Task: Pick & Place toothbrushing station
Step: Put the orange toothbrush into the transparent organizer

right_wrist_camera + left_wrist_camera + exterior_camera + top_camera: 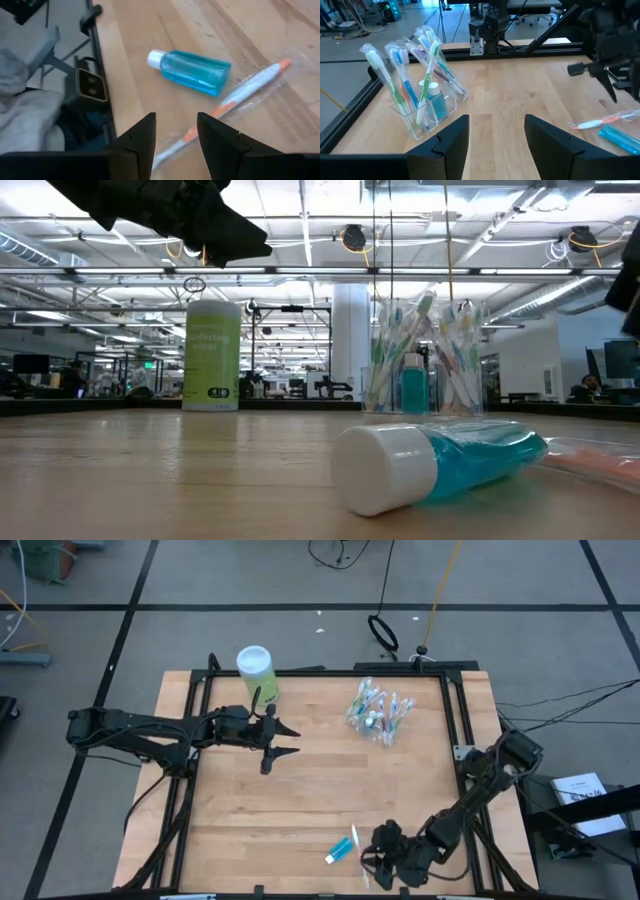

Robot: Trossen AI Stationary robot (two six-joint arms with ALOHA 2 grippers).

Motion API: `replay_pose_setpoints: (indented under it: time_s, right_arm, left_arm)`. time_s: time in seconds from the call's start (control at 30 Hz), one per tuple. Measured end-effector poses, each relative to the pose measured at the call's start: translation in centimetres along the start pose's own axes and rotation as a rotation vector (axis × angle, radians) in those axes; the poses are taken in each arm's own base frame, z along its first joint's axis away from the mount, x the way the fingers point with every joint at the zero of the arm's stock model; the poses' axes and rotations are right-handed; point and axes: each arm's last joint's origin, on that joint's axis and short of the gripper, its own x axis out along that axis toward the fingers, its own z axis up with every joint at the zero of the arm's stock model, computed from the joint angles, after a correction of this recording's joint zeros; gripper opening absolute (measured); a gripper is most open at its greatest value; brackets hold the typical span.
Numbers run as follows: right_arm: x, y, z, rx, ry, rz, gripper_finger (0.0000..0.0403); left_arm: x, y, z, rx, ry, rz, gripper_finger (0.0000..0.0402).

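The toothbrushing station (378,712) is a clear plastic cup that stands on its base at the table's far right. It holds several wrapped toothbrushes and a small blue bottle, as the left wrist view (420,92) and the low view (420,360) show. A short blue tube with a white cap (192,72) lies on its side near the front edge (340,850). A wrapped orange-and-white toothbrush (240,100) lies beside it. My left gripper (290,740) is open and empty above the table's middle left, pointing toward the station. My right gripper (175,135) is open and empty, just right of the tube (375,855).
A light-green canister with a white lid (255,670) stands at the far left, just behind my left gripper. A black frame rail (455,720) runs along the table's right edge. Bare wood (320,790) lies between the station and the tube.
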Motion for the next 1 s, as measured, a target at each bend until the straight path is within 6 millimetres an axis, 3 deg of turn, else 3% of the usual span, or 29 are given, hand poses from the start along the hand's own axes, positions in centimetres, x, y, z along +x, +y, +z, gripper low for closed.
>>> replay_pose_setpoints:
  time_s: [0.17, 0.57, 1.0]
  right_arm:
    - [2.0, -0.4, -0.4, 0.04, 0.039, 0.049, 0.0134]
    - [2.4, -3.7, -2.1, 0.162, 0.093, 0.076, 0.0134]
    - [2.6, -3.6, -2.3, 0.156, 0.052, 0.113, 0.0107]
  left_arm:
    - [0.0, 0.0, 0.0, -0.014, -0.003, 0.001, 0.0198]
    - [0.0, 0.0, 0.1, -0.048, -0.01, 0.001, 0.0198]
    - [0.0, 0.0, 0.1, -0.048, -0.009, 0.001, 0.0198]
